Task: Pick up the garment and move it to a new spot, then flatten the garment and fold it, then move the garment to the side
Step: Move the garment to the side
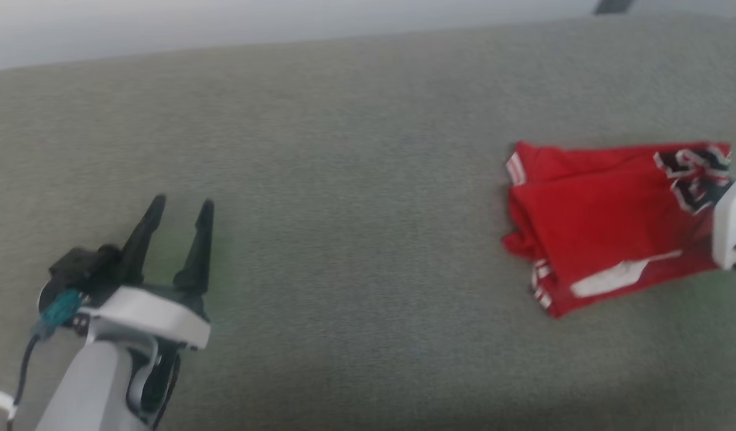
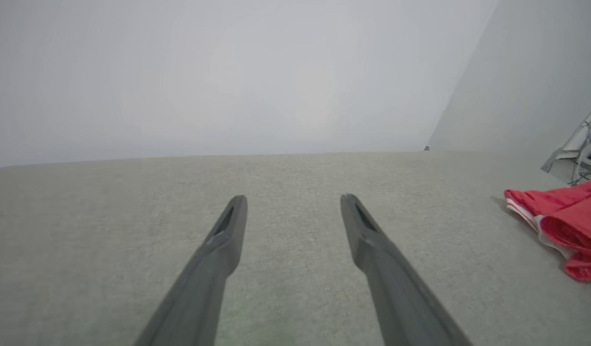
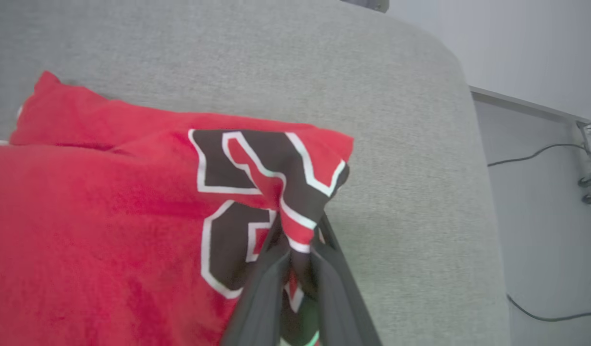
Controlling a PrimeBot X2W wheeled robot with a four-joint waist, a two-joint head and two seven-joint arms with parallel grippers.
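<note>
Partly cropped, right end effector (image 3: 298, 240) clamps garment (image 3: 108, 216) corner; left end effector (image 1: 182, 203) spread apart.

I've got the left gripper (image 2: 293, 199) hanging over the grey fabric surface (image 2: 108, 230), jaws spread wide. The garment (image 2: 562, 218) lies bunched at the far right edge, red with striped trim, well apart from it.

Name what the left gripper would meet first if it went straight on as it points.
The way looks free: the left gripper points across the grey surface towards the pale wall. The garment lies to its right, off that line. Depth is unclear; it might graze the surface first.
</note>
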